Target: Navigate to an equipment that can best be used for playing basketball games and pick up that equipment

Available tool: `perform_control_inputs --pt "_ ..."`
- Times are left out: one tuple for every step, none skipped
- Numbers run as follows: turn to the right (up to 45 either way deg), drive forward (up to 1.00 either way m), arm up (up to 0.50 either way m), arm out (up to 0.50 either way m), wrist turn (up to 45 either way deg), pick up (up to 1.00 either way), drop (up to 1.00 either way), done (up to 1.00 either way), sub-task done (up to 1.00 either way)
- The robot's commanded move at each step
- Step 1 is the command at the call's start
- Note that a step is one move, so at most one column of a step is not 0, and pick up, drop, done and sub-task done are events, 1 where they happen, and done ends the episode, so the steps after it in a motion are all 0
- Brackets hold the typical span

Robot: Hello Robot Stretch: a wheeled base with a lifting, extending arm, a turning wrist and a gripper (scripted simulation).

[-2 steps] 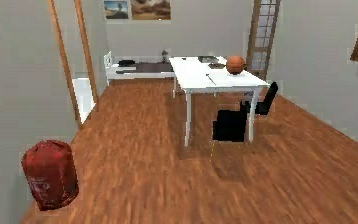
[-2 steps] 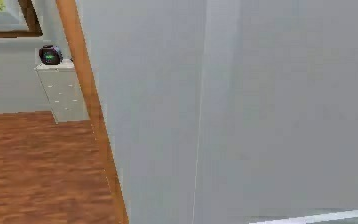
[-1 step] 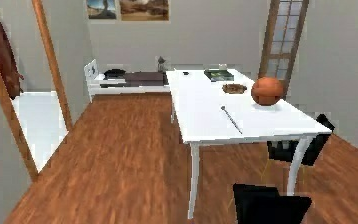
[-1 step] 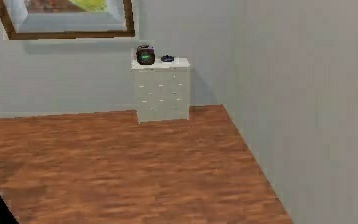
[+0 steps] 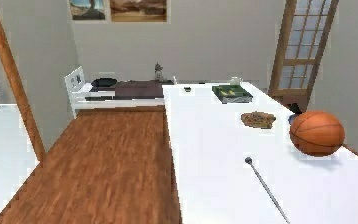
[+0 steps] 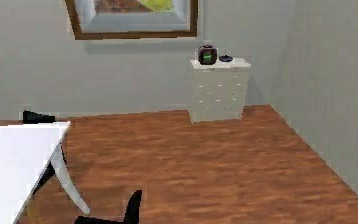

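Basketball point(image 5: 317, 133), orange, sits on the white table point(image 5: 207, 150) at the forward view's right edge, mid-height; just left of it we see a flat brown thing point(image 5: 258, 119), farther up a green book point(image 5: 232, 93), and lower down a thin grey rod point(image 5: 267, 190); a paned door point(image 5: 305, 45) stands upper right. In the arm side view, a white dresser point(image 6: 220, 88) stands right of centre against the wall; a framed picture point(image 6: 132, 18) hangs at top; a white tabletop point(image 6: 17, 150) fills the lower left; we cannot tell the gripper's state.
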Motion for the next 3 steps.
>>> perform_control_inputs --pt "-45.0 0.0 0.0 0.0 0.0 0.0 0.0 0.0 0.0" --pt "45.0 0.0 0.0 0.0 0.0 0.0 0.0 0.0 0.0" --pt "12.0 0.0 0.0 0.0 0.0 0.0 0.0 0.0 0.0"
